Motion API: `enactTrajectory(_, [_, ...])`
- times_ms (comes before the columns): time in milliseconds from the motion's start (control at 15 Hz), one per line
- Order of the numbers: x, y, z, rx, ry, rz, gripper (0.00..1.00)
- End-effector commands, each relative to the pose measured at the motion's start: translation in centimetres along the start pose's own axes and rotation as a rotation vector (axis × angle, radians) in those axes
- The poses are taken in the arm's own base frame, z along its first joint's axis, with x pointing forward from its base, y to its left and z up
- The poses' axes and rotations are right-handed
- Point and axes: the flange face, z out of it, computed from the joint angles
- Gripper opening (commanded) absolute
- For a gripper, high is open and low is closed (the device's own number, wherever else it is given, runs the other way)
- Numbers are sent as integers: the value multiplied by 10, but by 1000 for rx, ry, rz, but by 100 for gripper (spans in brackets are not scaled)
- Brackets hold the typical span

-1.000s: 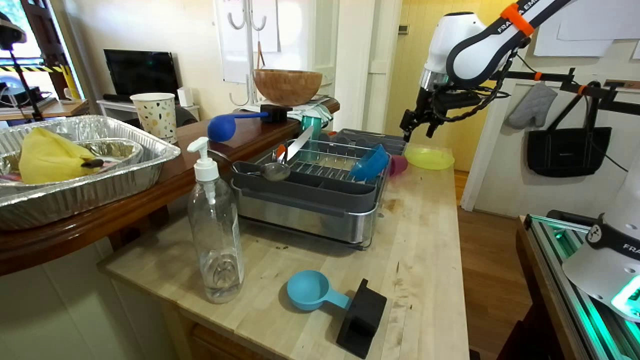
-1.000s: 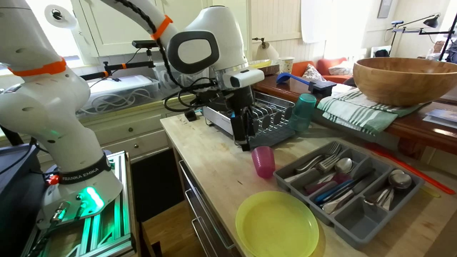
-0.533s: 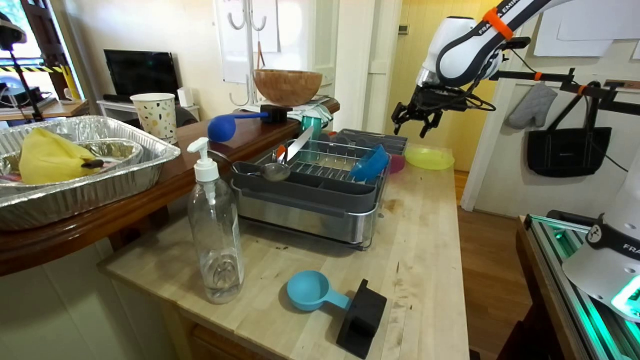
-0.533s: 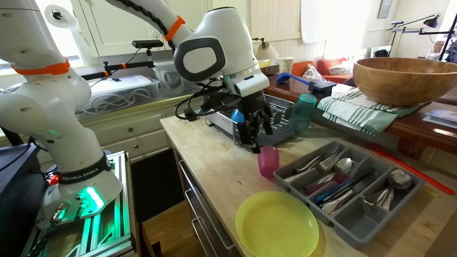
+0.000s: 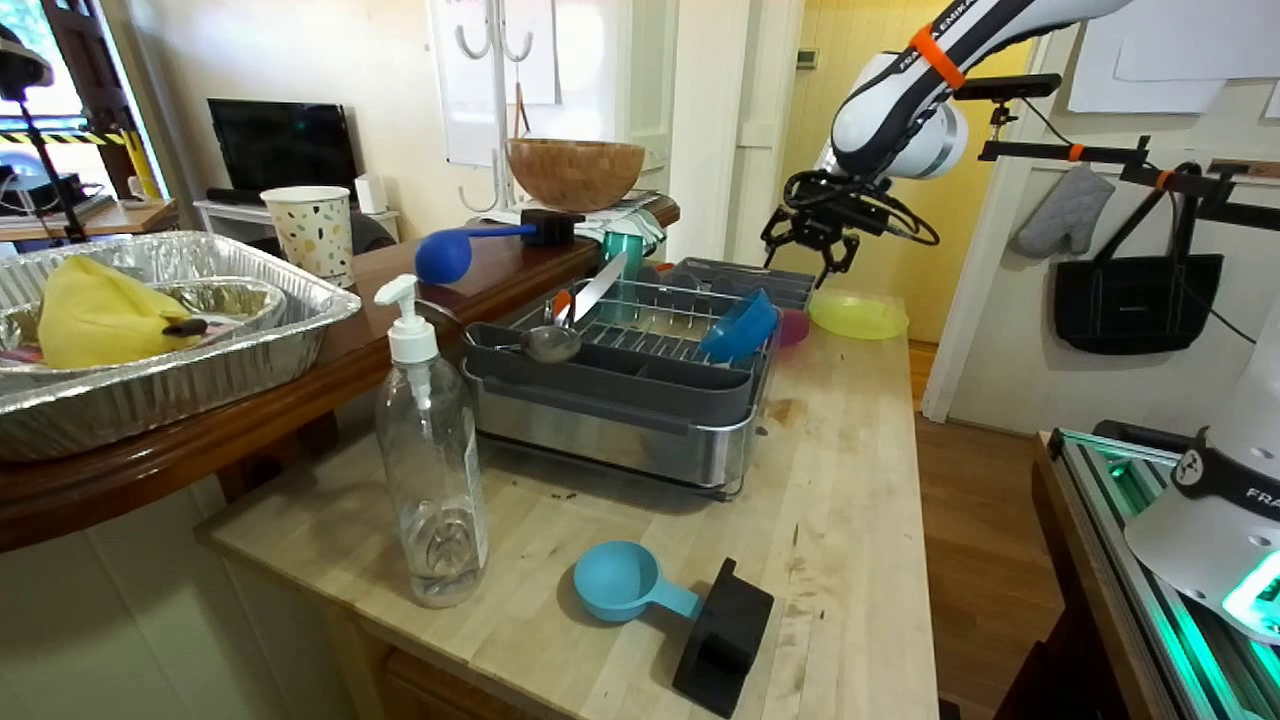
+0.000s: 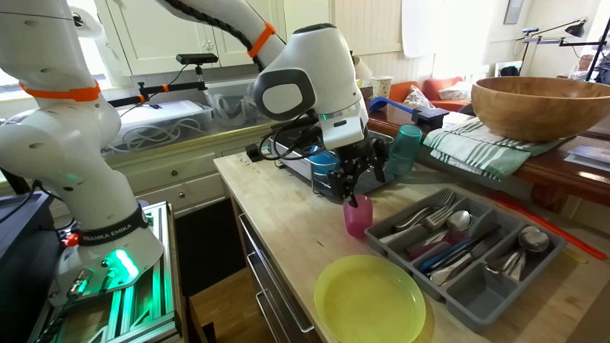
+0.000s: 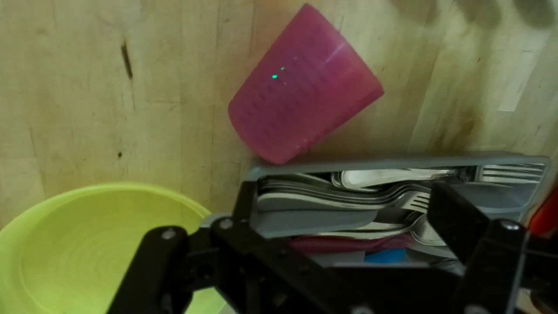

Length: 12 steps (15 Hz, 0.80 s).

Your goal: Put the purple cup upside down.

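Note:
The purple cup (image 6: 358,216), a small pinkish-purple tumbler, appears to lie on its side on the wooden counter. In the wrist view the cup (image 7: 305,87) has its wider end at the upper right and its narrower end close against the cutlery tray's edge. In an exterior view the cup (image 5: 793,328) is mostly hidden behind the dish rack and a blue cup. My gripper (image 6: 366,190) is open and empty, above and a little behind the cup. In the wrist view the fingers (image 7: 344,194) are wide apart over the cutlery tray, with the cup outside them.
The grey cutlery tray (image 6: 491,291) stands right beside the cup. A yellow-green plate (image 6: 370,300) lies nearer the counter's edge. The dish rack (image 5: 610,450), holding a blue cup (image 5: 740,328), and a teal tumbler (image 6: 404,150) stand behind. A soap bottle (image 5: 435,500) stands farther along.
My gripper has moved toward the cutlery tray and turned, so its fingers now show spread above the cup. The cup rolled slightly toward the tray in the first half second, then lay still.

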Motion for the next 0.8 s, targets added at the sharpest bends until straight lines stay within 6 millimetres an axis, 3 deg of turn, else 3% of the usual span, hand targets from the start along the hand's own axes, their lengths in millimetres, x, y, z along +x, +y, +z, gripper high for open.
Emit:
enactTrajectory(0, [-3, -12, 18, 20, -91, 137, 100])
enactTrajectory(733, [3, 4, 44, -65, -258, 251, 100])
